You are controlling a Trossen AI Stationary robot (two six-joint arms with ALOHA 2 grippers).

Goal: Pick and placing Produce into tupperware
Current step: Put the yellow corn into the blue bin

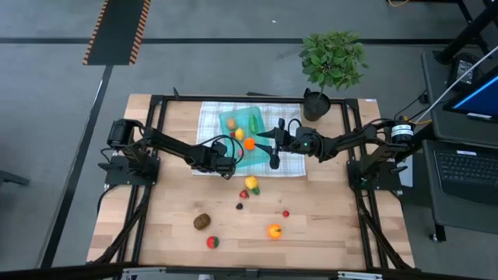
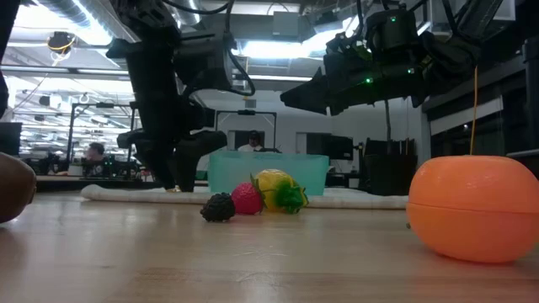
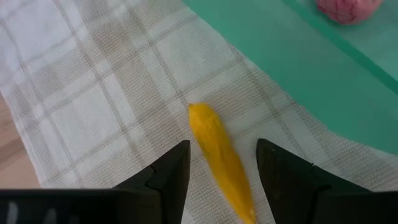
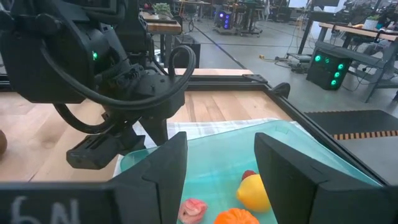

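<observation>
Orange fruit (image 2: 476, 206) sits closest, big at the near edge of the tabletop (image 1: 327, 225), with a brown kiwi (image 1: 202, 222), a red-green piece (image 1: 212, 242) and small berries (image 1: 285, 213) scattered near it — all of it looks yet to be collected. Farther in, a yellow pineapple (image 1: 251, 183) lies just near of the checked cloth (image 1: 210, 117), on which the teal tupperware (image 1: 233, 118) rests.

Left hand (image 3: 217, 168) hangs low over the cloth beside the tupperware's near-left corner, fingers parted on either side of a slim yellow-orange piece, probably a banana (image 3: 217, 155). The fingers are not touching it, so I'd say it is lined up for a pinch rather than holding anything.

Right hand (image 4: 214, 168) hovers above the tupperware's right side, fingers apart and empty. Below it, a lemon-like yellow piece (image 4: 252, 193), an orange (image 4: 233, 218) and a pink piece (image 4: 193, 210) already lie inside — so it seems to have nothing left to carry there.
</observation>
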